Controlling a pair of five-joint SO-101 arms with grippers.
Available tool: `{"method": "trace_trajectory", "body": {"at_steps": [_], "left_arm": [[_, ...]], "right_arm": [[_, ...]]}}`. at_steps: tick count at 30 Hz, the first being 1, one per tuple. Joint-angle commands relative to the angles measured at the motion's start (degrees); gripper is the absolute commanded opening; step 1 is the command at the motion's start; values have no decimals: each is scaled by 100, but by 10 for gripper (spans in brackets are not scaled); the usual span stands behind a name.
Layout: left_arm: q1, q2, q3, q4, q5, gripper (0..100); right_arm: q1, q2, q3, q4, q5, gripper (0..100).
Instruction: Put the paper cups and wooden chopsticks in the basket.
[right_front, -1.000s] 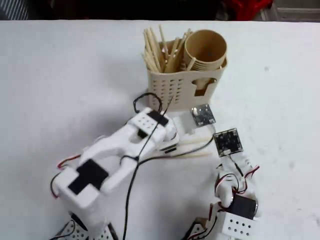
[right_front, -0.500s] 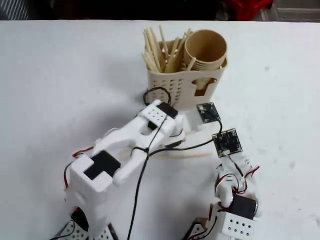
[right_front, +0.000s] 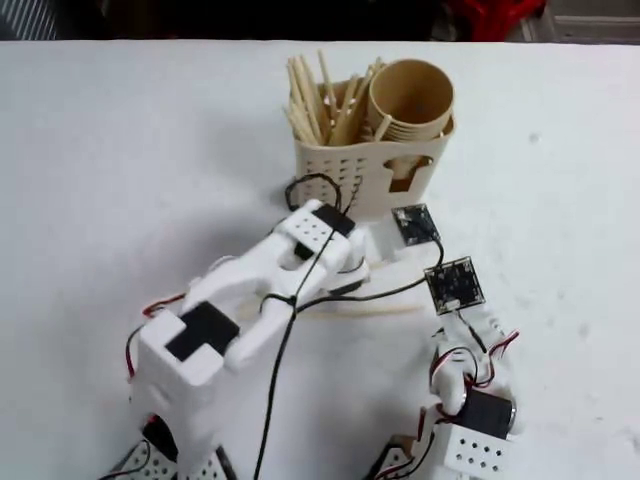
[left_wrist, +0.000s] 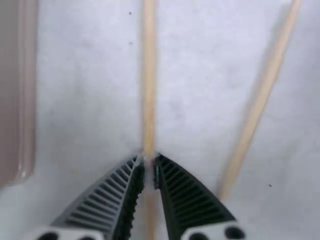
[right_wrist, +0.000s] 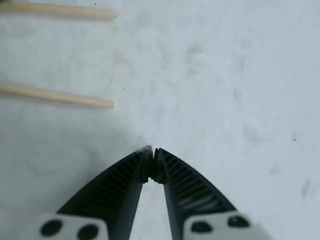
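Jaws: L gripper (left_wrist: 148, 167) pinching chopstick (left_wrist: 148, 75) nr basket (left_wrist: 17, 90) wall; R gripper (right_wrist: 152, 160) pressed together, 2 chopstick ends (right_wrist: 107, 103) near.

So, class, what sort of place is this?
Probably a robotics test bench: a left arm and a right arm with bare wiring at a plain white table, plus a basket of paper cups and wooden chopsticks as practice props.

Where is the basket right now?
In the high view, the basket stands at the far middle of the table, just beyond the left arm, with paper cups and chopsticks inside.
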Motion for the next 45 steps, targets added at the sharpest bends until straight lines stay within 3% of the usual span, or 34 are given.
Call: {"method": "trace_trajectory", "body": {"at_steps": [1, 7, 17, 22, 27, 30, 38, 45], "left_arm": [[-101, -1288, 360, 0, 273, 21], [-127, -3644, 1187, -325, 800, 23], [-303, -6325, 738, -1415, 1424, 24], [-549, -6114, 237, -2479, 2066, 24], [-1024, -5244, -114, -3719, 3341, 24], [-1182, -4611, -510, -4132, 3640, 24], [-1358, -3266, -1749, -3516, 3675, 24], [-1305, -3169, -1969, -3165, 3684, 24]], "right_arm": [[4, 31, 53, -57, -9, 18], [4, 31, 53, -57, -9, 18], [4, 31, 53, -57, -9, 18], [4, 31, 53, -57, -9, 18], [4, 31, 53, -57, -9, 18], [4, 31, 53, -57, -9, 18], [4, 31, 53, -57, -9, 18], [4, 31, 53, -57, -9, 18]]}}
